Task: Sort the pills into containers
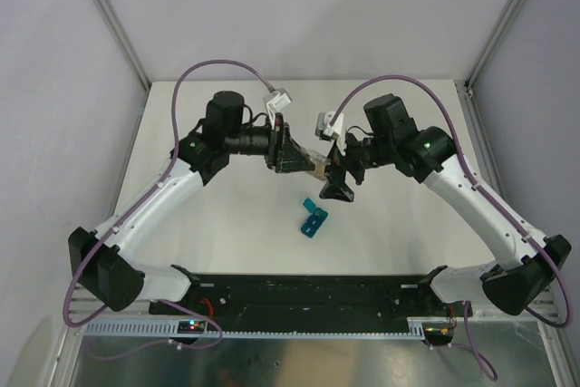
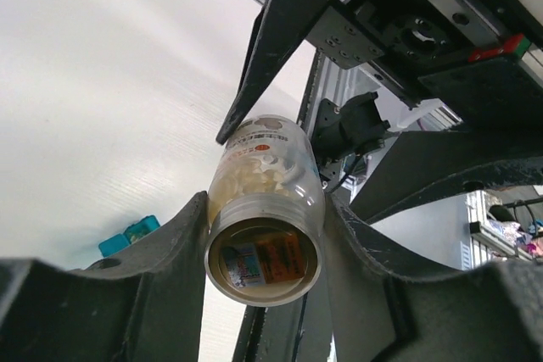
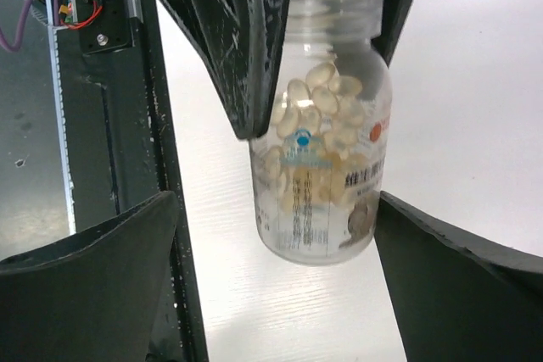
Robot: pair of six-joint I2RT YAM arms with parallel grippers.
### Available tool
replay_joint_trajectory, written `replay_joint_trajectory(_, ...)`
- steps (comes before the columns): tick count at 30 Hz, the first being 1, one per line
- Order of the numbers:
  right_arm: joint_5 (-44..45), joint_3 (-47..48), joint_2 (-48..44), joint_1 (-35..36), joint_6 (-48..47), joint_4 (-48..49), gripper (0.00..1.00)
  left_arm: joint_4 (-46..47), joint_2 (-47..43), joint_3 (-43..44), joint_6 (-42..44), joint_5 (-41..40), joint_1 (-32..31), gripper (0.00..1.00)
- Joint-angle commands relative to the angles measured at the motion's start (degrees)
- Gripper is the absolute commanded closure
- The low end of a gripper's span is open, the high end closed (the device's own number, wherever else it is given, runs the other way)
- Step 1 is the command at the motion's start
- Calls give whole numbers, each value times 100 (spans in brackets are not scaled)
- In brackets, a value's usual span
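We see both arms meeting over the middle of the table (image 1: 408,115), with a small clear bottle (image 3: 322,175) held in the air between them. The left gripper (image 2: 265,203) has its jaws clamped on the bottle at the cap end, a finger pressed against each side. In the left wrist view that round end faces the camera.

The right gripper (image 3: 277,199) comes in from the right. Its jaws are apart and straddle the bottle's base end. The left-hand finger in the right wrist view stands clear of the bottle. The other finger is right at the bottle wall, and we cannot tell if it touches.

The pills (image 3: 314,99) are pale, oval and piled up inside the bottle. The cap (image 3: 339,2) is clear and on. The bottle also carries a printed label.

The containers (image 1: 313,217), a teal strip, lie on the table just near of the grippers, roughly at centre and apart from both. They are too small in the top view for us to read the lids or see inside. The left wrist view only catches a teal corner.
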Motion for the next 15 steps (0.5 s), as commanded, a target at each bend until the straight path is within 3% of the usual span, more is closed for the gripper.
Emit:
replay_joint_trajectory(1,-40,-62,-228,-67,76,208,1,-168,-296,10,381,-225,387,100)
replay_joint_trajectory(6,171,-194,-349,-166,209,400,1,-1116,-286,170,1130,-852,800,100)
replay_joint_trajectory(15,850,-493,-501,-309,643,935,0,-2876,343,772,2616,-2900,1547,100)
